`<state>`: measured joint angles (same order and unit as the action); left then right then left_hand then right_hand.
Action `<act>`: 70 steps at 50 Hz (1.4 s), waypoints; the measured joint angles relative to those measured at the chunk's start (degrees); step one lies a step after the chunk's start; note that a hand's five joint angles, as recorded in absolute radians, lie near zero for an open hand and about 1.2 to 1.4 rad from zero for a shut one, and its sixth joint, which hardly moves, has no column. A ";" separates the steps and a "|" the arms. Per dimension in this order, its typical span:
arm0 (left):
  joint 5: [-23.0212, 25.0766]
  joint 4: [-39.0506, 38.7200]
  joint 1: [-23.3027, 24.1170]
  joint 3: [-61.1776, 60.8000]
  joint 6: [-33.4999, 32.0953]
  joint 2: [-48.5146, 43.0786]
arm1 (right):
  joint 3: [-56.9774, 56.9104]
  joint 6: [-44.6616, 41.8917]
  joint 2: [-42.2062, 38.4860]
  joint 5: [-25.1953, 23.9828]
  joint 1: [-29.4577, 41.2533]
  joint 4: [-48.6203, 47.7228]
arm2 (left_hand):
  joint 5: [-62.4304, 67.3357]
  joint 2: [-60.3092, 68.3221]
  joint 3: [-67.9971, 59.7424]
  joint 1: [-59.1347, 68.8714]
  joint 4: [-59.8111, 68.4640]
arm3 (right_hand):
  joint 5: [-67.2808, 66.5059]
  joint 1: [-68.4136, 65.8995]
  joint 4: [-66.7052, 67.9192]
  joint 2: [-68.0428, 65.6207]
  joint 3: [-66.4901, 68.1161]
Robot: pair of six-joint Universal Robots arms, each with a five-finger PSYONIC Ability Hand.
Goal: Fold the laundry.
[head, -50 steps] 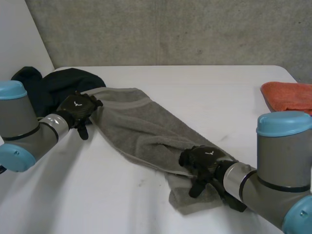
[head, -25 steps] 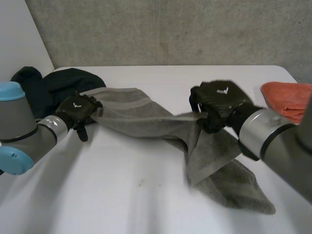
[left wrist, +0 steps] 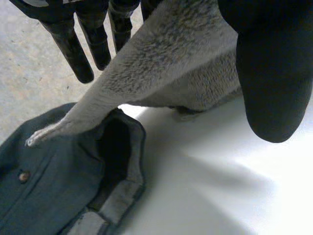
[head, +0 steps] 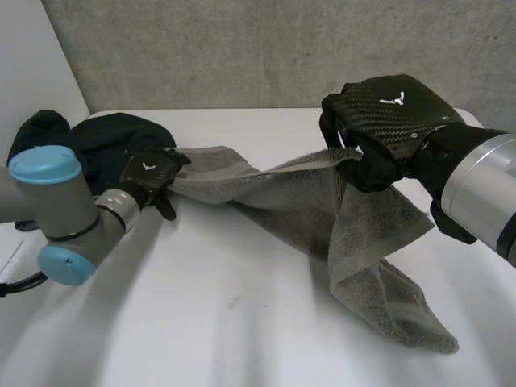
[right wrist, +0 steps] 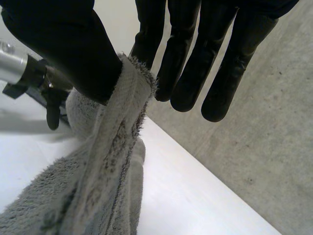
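Here, one grey towel point(head: 300, 203) between left hand point(head: 150, 174) and right hand point(head: 389, 122).

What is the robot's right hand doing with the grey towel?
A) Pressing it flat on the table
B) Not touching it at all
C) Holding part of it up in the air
C: the right hand pinches an edge of the towel above the table, and the cloth hangs down from it.

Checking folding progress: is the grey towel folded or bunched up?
Not folded: grey towel hangs bunched between left hand and right hand, both pinching it.
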<state>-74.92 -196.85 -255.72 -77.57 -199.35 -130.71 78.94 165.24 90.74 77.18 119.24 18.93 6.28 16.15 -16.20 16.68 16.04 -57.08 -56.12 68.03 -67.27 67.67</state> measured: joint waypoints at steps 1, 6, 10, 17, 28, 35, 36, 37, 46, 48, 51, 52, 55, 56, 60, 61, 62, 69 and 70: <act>-0.42 -0.07 0.24 0.43 -0.03 -0.49 | 0.08 -0.02 0.25 -0.06 -0.05 0.01 | 1.08 1.36 -0.89 1.22 1.13 | 0.00 0.00 0.00 0.00 0.00; -3.83 -0.58 0.83 2.41 -0.18 -2.00 | 0.92 -0.31 0.99 -0.23 -0.30 0.11 | 38.06 38.41 -38.07 41.59 38.61 | 0.00 0.00 0.00 0.00 0.00; -6.87 -1.50 1.10 2.23 -0.12 0.02 | 1.72 -1.27 1.23 -0.41 -0.77 0.21 | 49.60 51.93 -51.63 48.57 52.36 | 0.00 0.00 0.00 0.00 0.00; -8.05 -1.72 2.38 -5.41 -0.21 15.58 | 1.56 -7.17 0.96 -0.59 -5.48 0.89 | 49.60 52.19 -51.84 48.57 52.59 | 0.00 0.00 0.00 0.00 0.00; -7.72 2.51 6.47 -20.42 -0.10 41.88 | -2.75 -19.43 -9.08 -0.45 -12.84 1.86 | 49.60 52.27 -51.90 48.57 52.60 | 0.00 -0.41 0.03 0.00 0.00; -8.01 7.73 7.04 -21.78 -0.22 36.43 | -6.13 -21.48 -21.23 -0.09 -12.31 4.92 | 49.60 52.39 -52.10 48.57 52.62 | 0.00 -0.41 0.02 0.00 0.00; -8.18 8.54 7.08 -21.44 -0.31 33.58 | -6.57 -21.79 -23.82 0.02 -12.15 6.04 | 49.60 52.40 -52.11 48.57 52.63 | 0.00 -0.41 0.03 0.00 0.00; -8.26 8.93 7.10 -21.20 -0.36 31.92 | -6.69 -21.86 -24.73 0.06 -12.11 6.45 | 49.60 52.40 -52.11 48.57 52.63 | 0.00 -0.41 0.02 0.00 0.00; -8.62 10.43 7.50 -17.40 -0.50 18.44 | -7.63 -12.22 -33.31 -0.07 -12.30 6.98 | 49.60 52.40 -52.11 48.57 52.70 | 12.77 10.55 -14.34 14.14 -14.13; -8.56 10.32 7.47 -17.04 -0.48 18.05 | -7.34 -8.27 -32.99 -0.34 -12.48 5.71 | 49.60 52.40 -52.11 48.57 52.80 | 22.66 18.07 -24.32 24.01 -24.03; -8.43 10.07 7.35 -16.63 -0.45 18.09 | -6.32 -1.42 -31.71 -1.06 -13.22 3.79 | 49.60 52.40 -52.11 48.57 52.80 | 33.29 26.27 -34.50 33.43 -34.25; -8.38 9.98 7.27 -16.52 -0.44 18.27 | -5.62 1.00 -30.95 -1.50 -13.84 3.23 | 49.60 52.40 -52.11 48.57 52.80 | 34.83 27.62 -35.91 34.90 -35.52; -8.36 9.88 7.12 -16.36 -0.43 18.62 | -4.29 3.82 -29.49 -2.41 -15.31 2.65 | 49.60 52.40 -52.11 48.57 52.80 | 36.05 28.68 -37.12 36.24 -36.78; -8.38 9.85 7.03 -16.27 -0.43 18.88 | -3.24 5.13 -28.42 -3.10 -16.53 2.46 | 49.60 52.40 -52.11 48.57 52.80 | 37.68 29.97 -38.73 37.73 -38.30; -8.47 9.89 6.80 -16.14 -0.37 19.49 | -0.68 6.43 -26.00 -4.64 -19.45 2.41 | 49.60 52.40 -52.11 48.57 52.80 | 39.55 31.11 -40.41 38.65 -39.84; -8.48 9.89 6.75 -16.14 -0.35 19.57 | -0.39 6.43 -25.79 -4.75 -19.76 2.40 | 49.60 52.40 -52.11 48.57 52.80 | 39.60 31.11 -40.41 38.65 -39.84; -8.48 9.94 6.66 -16.15 -0.30 19.72 | 0.35 6.34 -25.41 -5.00 -20.58 2.35 | 49.60 52.40 -52.11 48.57 52.80 | 39.75 31.11 -40.41 38.65 -39.84; -8.46 10.10 6.25 -16.31 -0.03 19.87 | 2.87 5.51 -24.96 -5.82 -24.54 0.79 | 49.60 52.40 -52.11 48.57 52.81 | 40.45 31.16 -40.96 38.65 -40.42; -8.42 10.12 6.13 -16.34 0.03 19.86 | 3.44 5.34 -24.98 -6.06 -25.38 0.30 | 49.60 52.40 -52.11 48.57 52.81 | 40.45 31.16 -40.96 38.65 -40.42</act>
<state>-83.34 -186.73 -249.59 -93.90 -199.32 -110.85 82.38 170.58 65.76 71.13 93.86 19.23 55.88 68.55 -68.31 65.25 68.85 -16.63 -24.96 27.07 -28.62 27.25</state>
